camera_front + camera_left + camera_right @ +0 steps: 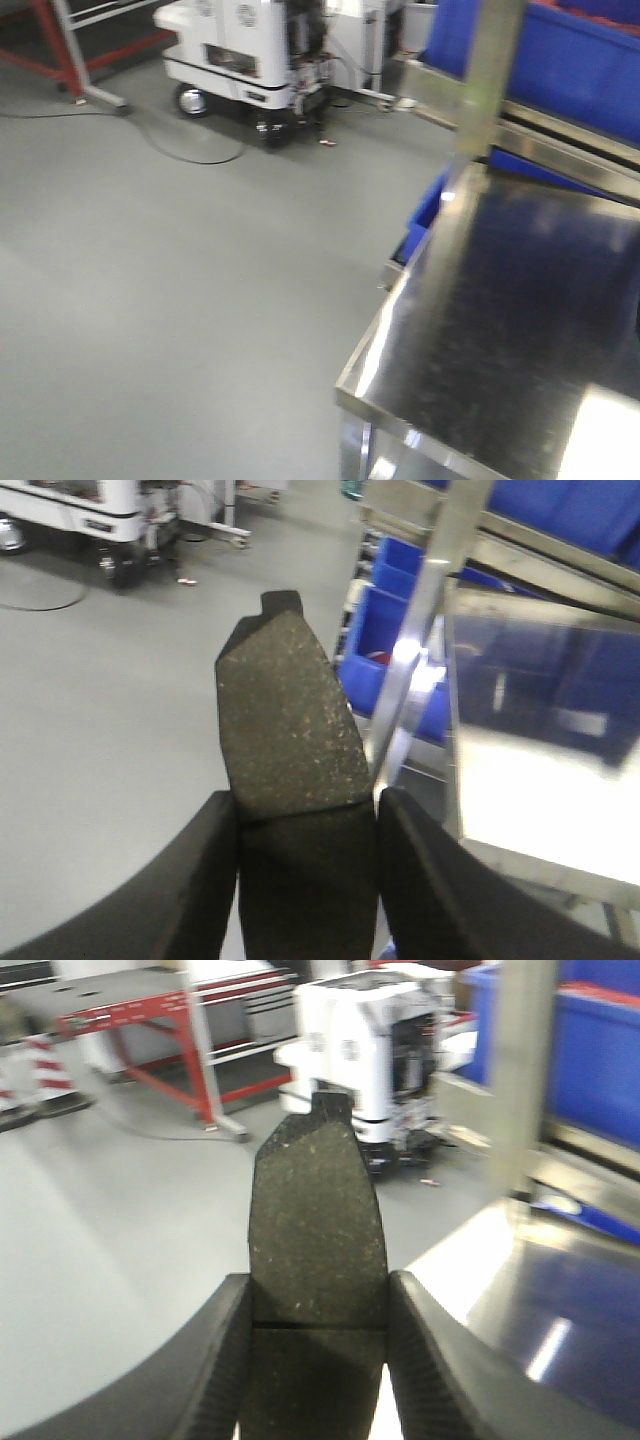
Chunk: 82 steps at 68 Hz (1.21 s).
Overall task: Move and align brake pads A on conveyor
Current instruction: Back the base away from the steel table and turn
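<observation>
My left gripper [307,825] is shut on a brake pad A [288,720], a dark-grey speckled oblong with a thin groove at jaw level; it sticks out forward above the grey floor. In the right wrist view my right gripper [318,1305] is shut on another brake pad A [317,1220], held the same way, its tabbed end pointing away. Both pads hang in the air beside a steel table. The conveyor is out of view. Neither gripper shows in the front view.
A shiny stainless-steel table [520,310] fills the right of the front view, with blue bins [560,50] on racks behind it. A white wheeled robot base [250,50] and a red frame [170,1030] stand on the grey floor [170,280] with a cable.
</observation>
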{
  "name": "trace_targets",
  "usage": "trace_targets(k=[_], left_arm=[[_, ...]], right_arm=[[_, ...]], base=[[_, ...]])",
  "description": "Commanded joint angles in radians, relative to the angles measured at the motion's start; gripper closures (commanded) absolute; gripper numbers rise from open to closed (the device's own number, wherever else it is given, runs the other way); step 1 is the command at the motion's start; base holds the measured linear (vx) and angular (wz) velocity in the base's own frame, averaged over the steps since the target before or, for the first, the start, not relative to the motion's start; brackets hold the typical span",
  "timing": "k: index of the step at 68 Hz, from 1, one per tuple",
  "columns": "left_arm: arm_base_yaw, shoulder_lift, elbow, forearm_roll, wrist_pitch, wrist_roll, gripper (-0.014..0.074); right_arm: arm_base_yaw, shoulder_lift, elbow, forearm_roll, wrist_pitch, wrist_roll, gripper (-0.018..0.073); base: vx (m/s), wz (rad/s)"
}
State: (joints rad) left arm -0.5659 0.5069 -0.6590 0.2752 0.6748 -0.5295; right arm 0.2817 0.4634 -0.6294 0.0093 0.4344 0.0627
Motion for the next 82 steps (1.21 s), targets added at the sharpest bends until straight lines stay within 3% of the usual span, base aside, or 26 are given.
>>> trace_targets(k=[1, 40, 82], left_arm=[[-0.003, 0.002, -0.027, 0.015, -0.082, -0.007, 0.0472], [-0.003, 0.002, -0.027, 0.015, -0.082, -0.007, 0.0472], [-0.003, 0.002, -0.027, 0.015, -0.082, -0.007, 0.0472]], right_arm=[[-0.002, 0.005, -0.030, -0.003, -0.101, -0.004, 0.0499], [-0.002, 0.005, -0.030, -0.003, -0.101, -0.004, 0.0499], [-0.002, 0.005, -0.030, -0.003, -0.101, -0.004, 0.0499]], base=[[-0.06, 0.71], [-0.02, 0.73], [0.08, 0.44]])
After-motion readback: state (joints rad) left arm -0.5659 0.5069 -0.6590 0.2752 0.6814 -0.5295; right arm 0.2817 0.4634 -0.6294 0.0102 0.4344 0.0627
